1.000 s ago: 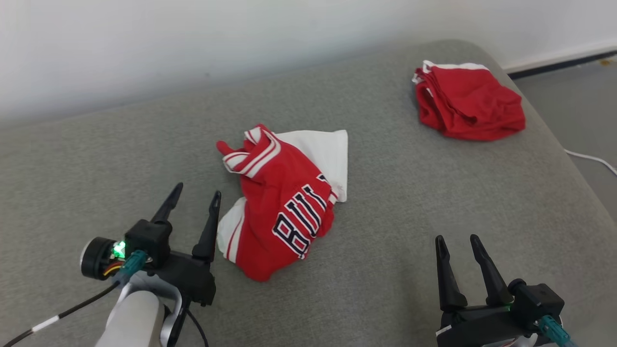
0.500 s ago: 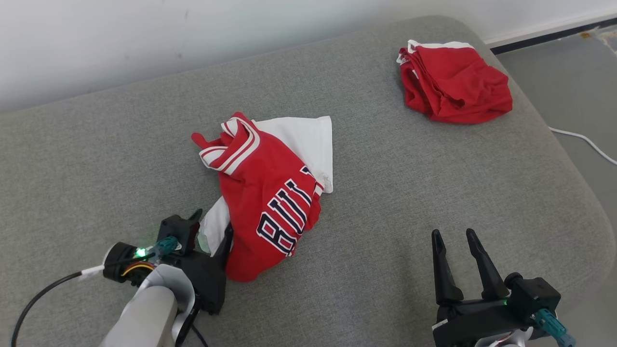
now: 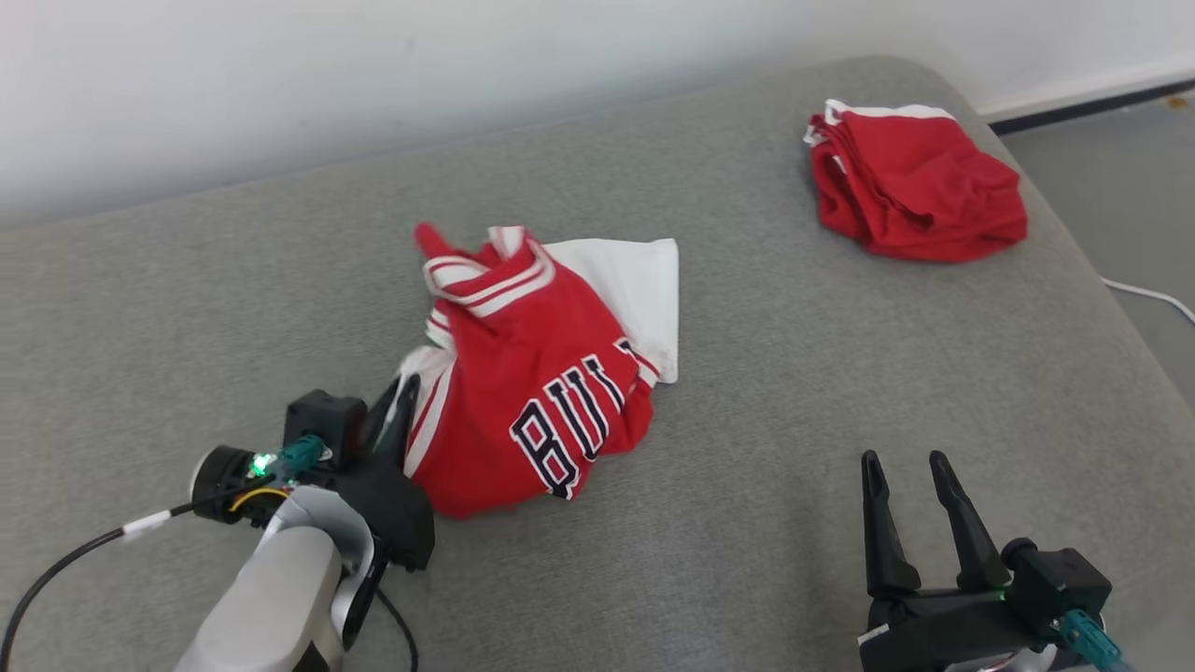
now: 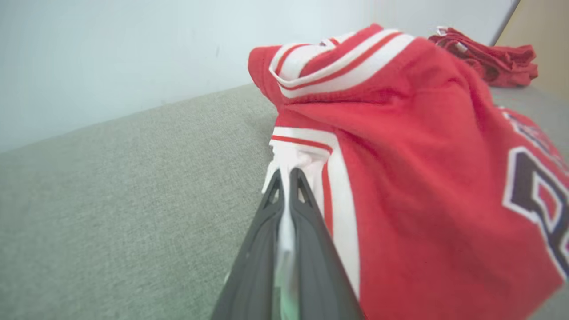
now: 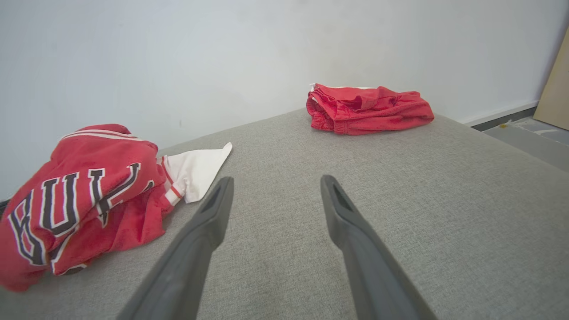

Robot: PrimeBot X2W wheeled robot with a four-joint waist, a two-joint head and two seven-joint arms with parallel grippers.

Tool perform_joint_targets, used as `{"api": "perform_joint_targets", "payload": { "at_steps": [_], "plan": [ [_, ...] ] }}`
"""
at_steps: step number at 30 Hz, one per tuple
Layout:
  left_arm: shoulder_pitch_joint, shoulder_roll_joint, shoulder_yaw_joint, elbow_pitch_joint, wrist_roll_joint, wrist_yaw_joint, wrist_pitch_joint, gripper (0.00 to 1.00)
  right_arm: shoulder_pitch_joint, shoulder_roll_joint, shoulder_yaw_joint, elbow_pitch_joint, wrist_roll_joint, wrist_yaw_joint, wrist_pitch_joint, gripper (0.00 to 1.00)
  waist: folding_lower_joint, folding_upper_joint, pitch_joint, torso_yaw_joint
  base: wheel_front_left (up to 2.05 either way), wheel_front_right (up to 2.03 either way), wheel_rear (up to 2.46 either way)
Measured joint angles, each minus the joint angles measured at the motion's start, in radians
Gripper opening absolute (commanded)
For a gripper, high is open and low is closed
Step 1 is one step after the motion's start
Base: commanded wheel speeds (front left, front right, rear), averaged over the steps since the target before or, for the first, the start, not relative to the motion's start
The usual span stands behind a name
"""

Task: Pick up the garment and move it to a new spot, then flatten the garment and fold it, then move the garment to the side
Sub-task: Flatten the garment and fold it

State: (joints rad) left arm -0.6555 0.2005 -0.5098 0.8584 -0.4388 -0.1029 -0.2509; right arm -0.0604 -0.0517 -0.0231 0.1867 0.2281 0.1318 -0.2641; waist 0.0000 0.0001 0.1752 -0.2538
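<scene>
Left gripper (image 3: pixel 401 394) (image 4: pixel 284 178): near-left part of the grey cushion (image 3: pixel 794 401), close to its near edge. Fingers pressed together, pinching the white, red-striped hem of the jersey (image 3: pixel 537 373), with cloth drawn up between the tips.

Right gripper (image 3: pixel 904 462) (image 5: pixel 275 182): near-right corner of the cushion. Fingers spread, nothing between them, bare fabric beneath, well apart from the jersey.

Jersey: red with white trim and dark lettering "BUL". Crumpled in a heap at the middle of the cushion, slightly toward the left edge. White panel lying flat on its far-right side.

Second red garment (image 3: pixel 920 182): bunched, white band at the far side. Far-right corner of the cushion, well apart from the jersey.

White wall (image 3: pixel 373 75): along the far edge.

Grey floor (image 3: pixel 1111 177) with white cable (image 3: pixel 1153 297): beyond the right edge.
</scene>
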Motion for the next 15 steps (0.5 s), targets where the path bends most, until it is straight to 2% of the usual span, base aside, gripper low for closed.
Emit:
{"api": "perform_joint_targets", "payload": {
  "at_steps": [7, 15],
  "plan": [
    [0.087, 0.015, 0.078, -0.220, 0.002, 0.063, -0.011, 0.00, 0.022, 0.000, -0.008, -0.008, -0.009, 0.000, 0.000, 1.00, 0.0000, 0.0000, -0.027, 0.087, 0.00, 0.00, 0.00],
    [0.342, 0.037, 0.149, -0.477, 0.009, 0.140, -0.012, 0.00, 0.033, 0.000, -0.002, -0.010, -0.019, 0.000, 0.000, 1.00, 0.0000, -0.0001, -0.054, 0.197, 0.00, 0.00, 0.00]
  ]
}}
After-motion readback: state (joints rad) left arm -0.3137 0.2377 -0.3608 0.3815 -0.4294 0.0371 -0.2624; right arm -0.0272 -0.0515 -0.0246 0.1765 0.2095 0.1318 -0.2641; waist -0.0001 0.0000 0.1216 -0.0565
